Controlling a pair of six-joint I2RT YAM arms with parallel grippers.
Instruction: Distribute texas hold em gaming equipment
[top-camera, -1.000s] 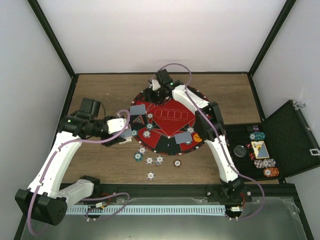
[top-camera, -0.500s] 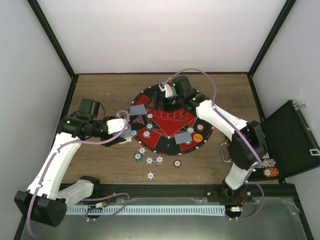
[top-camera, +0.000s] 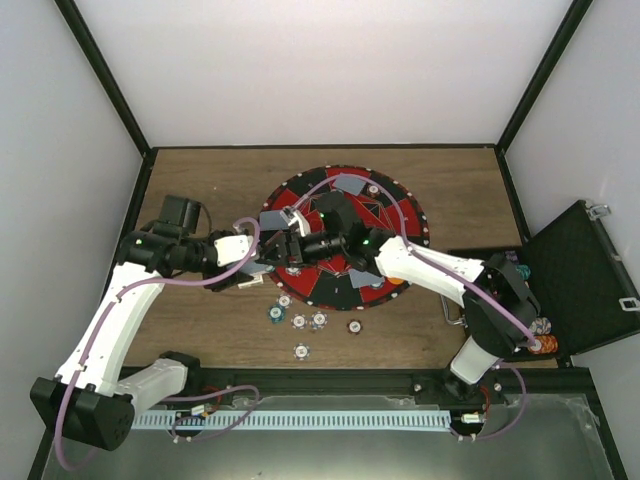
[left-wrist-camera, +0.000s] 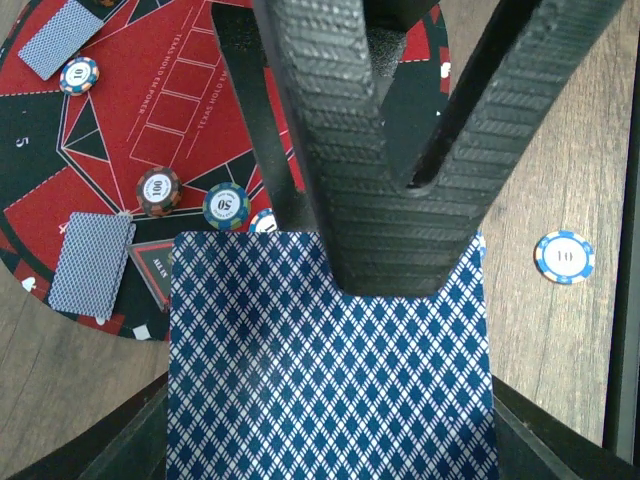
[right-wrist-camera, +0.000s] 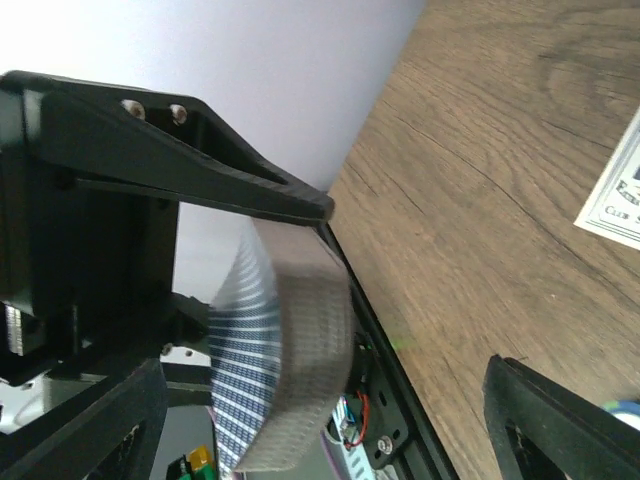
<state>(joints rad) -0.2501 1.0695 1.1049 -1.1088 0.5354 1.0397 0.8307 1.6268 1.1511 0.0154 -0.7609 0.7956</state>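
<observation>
My left gripper (top-camera: 246, 264) is shut on a deck of playing cards (left-wrist-camera: 330, 370) with blue diamond backs, held beside the left edge of the round mat (top-camera: 345, 215). My right gripper (top-camera: 290, 245) is open, with one ribbed finger (left-wrist-camera: 345, 150) resting over the deck's top card. In the right wrist view the deck (right-wrist-camera: 290, 370) lies against the upper finger, and the right gripper (right-wrist-camera: 410, 290) gapes wide. Dealt cards (top-camera: 350, 183) (top-camera: 368, 275) and chips (left-wrist-camera: 226, 205) lie on the mat. Several loose chips (top-camera: 299, 321) lie on the table in front of it.
The open black case (top-camera: 580, 275) stands at the right with chips (top-camera: 540, 345) at its near end. The right arm stretches across the mat's near half. A blue chip (left-wrist-camera: 563, 257) lies alone on the wood. Black frame posts line the table's edges.
My right arm has swung from the mat's far edge down and left to the deck in my left gripper. A card now shows at the far edge. The left arm has not moved.
</observation>
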